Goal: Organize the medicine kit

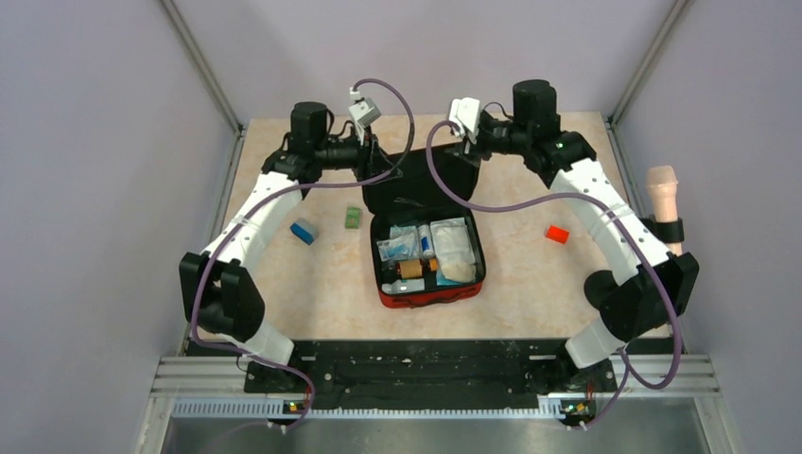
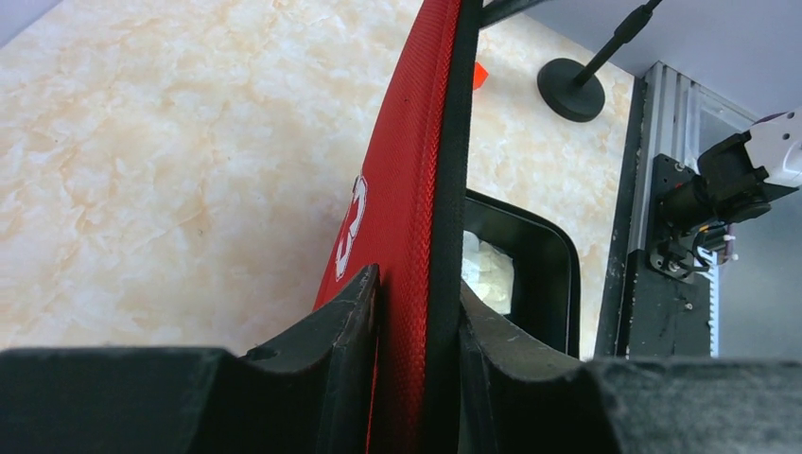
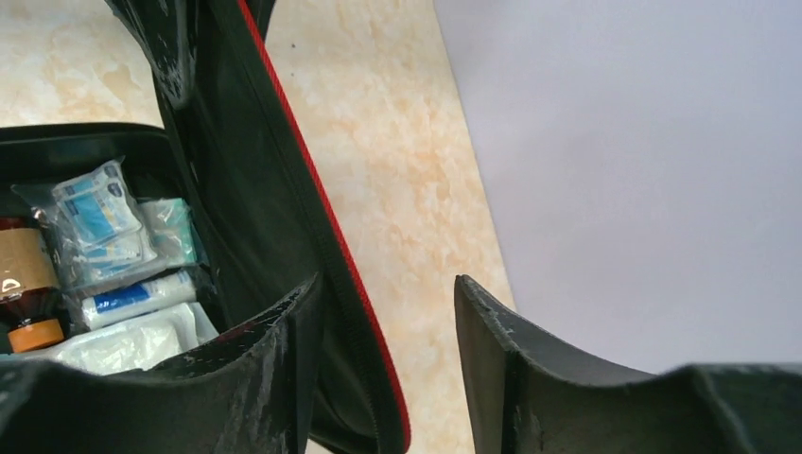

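– Nearest: left fingers (image 2: 350, 331), filling the bottom of the left wrist view. They are pinched tight on the raised lid (image 2: 416, 170) of the medicine kit (image 1: 430, 295), one on the red outside and one on the black-lined inside.
– Cross on the lid readable?
– Only a sliver of white print (image 2: 350, 227), seen edge-on. The lid blocks most of the inside from that view. One clear packet (image 2: 487, 274) peeks past it.
– And the right fingers (image 3: 293, 331)?
– Spread wide, straddling the lid's other edge. The red zip rim (image 3: 355, 293) runs just beside one finger. The other finger stands well apart from it. Nothing gripped.
– Does the top view back that up?
– Can't tell. Both sets of fingers are hidden from above.
– Kit position?
– Middle of the surface (image 1: 312, 284), between the two arms. Base lies flat, lid stands up at the far side.
– Contents?
– Right wrist view shows plaster packets (image 3: 95, 213), a white tube (image 3: 132, 298) with blue print and an orange cap (image 3: 36, 335). There is also a brown bottle (image 3: 19, 270), cut off by the left edge. Labels are too blurred to read.
– Loose items?
– Left of the kit there's a blue box (image 1: 303, 231) and a green item (image 1: 353, 218), too small to identify. Right of it is an orange-red block (image 1: 557, 234). All lie apart from the kit.
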Robot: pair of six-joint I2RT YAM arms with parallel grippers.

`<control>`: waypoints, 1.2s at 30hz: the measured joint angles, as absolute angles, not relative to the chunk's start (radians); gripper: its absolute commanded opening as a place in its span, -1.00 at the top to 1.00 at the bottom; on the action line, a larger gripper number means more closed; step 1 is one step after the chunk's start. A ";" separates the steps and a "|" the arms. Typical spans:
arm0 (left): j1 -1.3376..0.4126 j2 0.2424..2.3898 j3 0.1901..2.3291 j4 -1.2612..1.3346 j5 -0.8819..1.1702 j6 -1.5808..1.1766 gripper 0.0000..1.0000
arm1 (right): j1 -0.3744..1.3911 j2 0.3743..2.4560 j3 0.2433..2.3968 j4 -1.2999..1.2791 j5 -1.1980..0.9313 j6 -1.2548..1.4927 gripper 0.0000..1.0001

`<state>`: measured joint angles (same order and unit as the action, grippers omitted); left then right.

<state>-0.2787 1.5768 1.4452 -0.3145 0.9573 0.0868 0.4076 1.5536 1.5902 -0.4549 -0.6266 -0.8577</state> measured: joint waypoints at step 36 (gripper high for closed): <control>-0.371 1.546 1.406 -0.246 0.730 0.231 0.59 | 0.405 1.598 1.641 -0.632 -0.671 -0.908 1.00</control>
<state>-0.3714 1.5459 1.4063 -0.2459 0.7296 0.2314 0.4046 1.5978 1.6409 -0.6319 -0.6712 -0.9085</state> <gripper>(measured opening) 0.209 0.069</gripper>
